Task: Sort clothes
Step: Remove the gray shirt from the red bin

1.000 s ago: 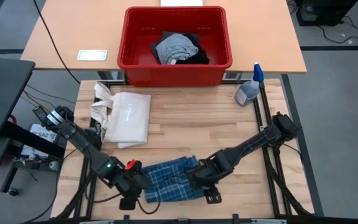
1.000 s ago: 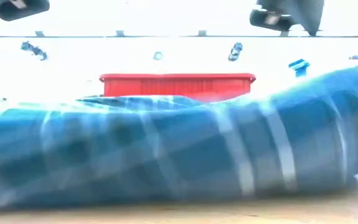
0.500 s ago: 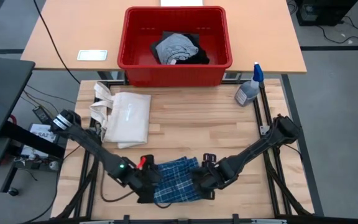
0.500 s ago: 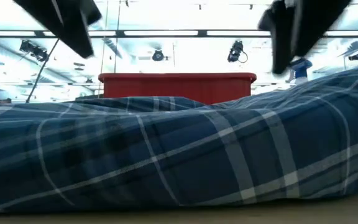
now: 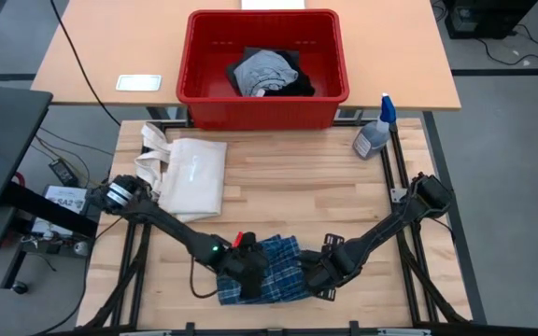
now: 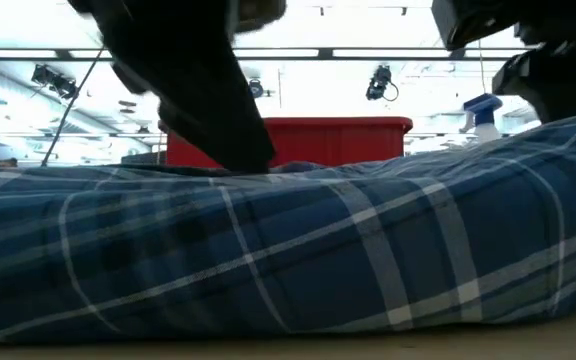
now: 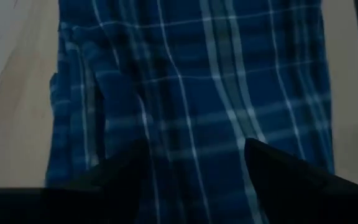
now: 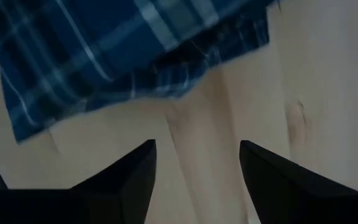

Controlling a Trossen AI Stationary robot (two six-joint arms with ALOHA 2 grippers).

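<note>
While both arms reach low over the wooden worktop [image 5: 278,201], the left tool [image 5: 247,273] hangs released over the plaid cloth [image 5: 274,275]; the right tool [image 5: 323,277], released, sits at its edge.

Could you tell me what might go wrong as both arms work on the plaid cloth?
The left claw sits open over the middle of the plaid cloth; closing there may pinch only the top layer. The right claw is open over bare table beside the cloth's edge and may close on nothing.
</note>
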